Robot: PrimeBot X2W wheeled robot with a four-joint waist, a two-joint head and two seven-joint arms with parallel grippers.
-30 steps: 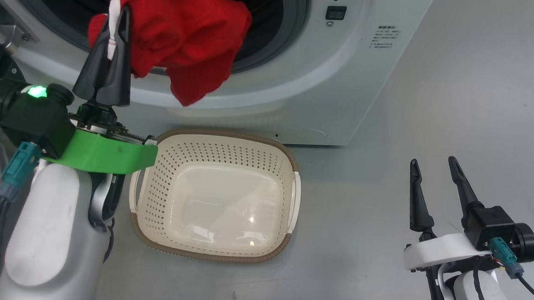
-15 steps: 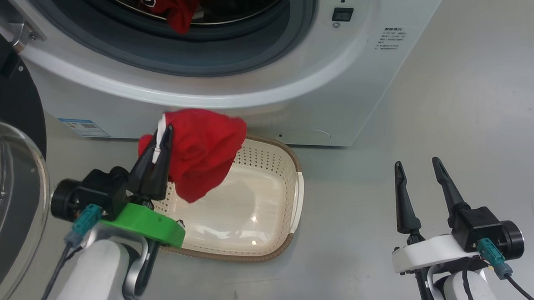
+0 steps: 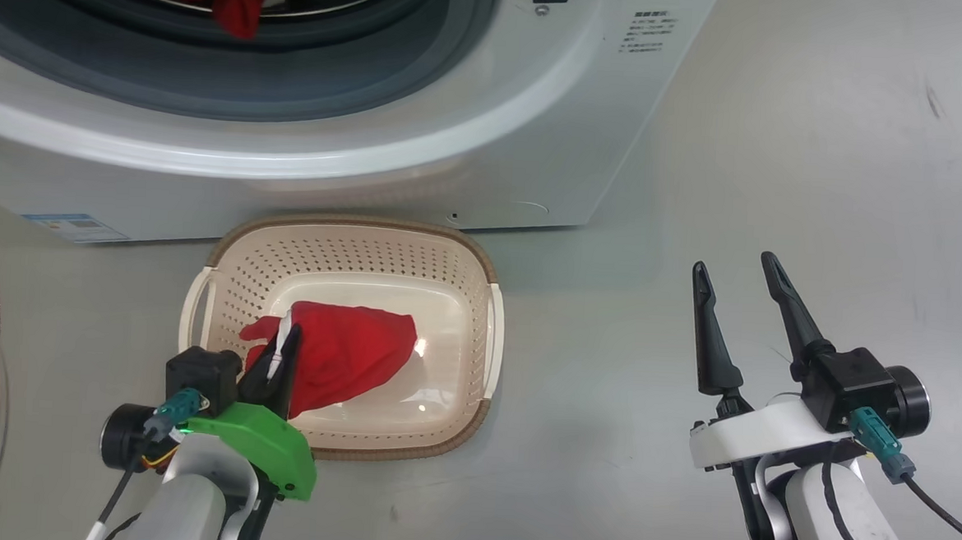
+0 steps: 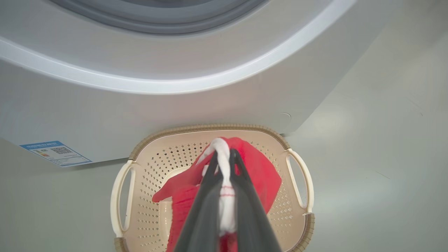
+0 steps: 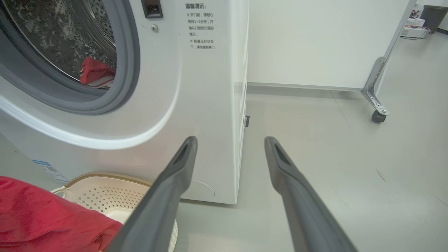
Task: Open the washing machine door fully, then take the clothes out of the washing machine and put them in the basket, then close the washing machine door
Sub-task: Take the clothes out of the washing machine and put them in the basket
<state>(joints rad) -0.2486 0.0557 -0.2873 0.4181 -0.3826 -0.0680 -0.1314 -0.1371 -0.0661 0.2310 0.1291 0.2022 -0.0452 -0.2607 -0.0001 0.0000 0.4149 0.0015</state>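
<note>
The clothes (image 3: 345, 357): my left tool (image 3: 287, 334) pinches one red piece inside the basket (image 3: 343, 222), while my right tool (image 3: 733, 262) stands spread apart.

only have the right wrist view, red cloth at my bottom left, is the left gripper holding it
Observer: Yes. The left wrist view shows the left gripper shut on the white band of the red garment.
Operator: is it inside the basket or over the rim
Observer: Inside. In the head view the garment lies within the rim of the basket, and its lower part appears to rest on the basket floor.
</note>
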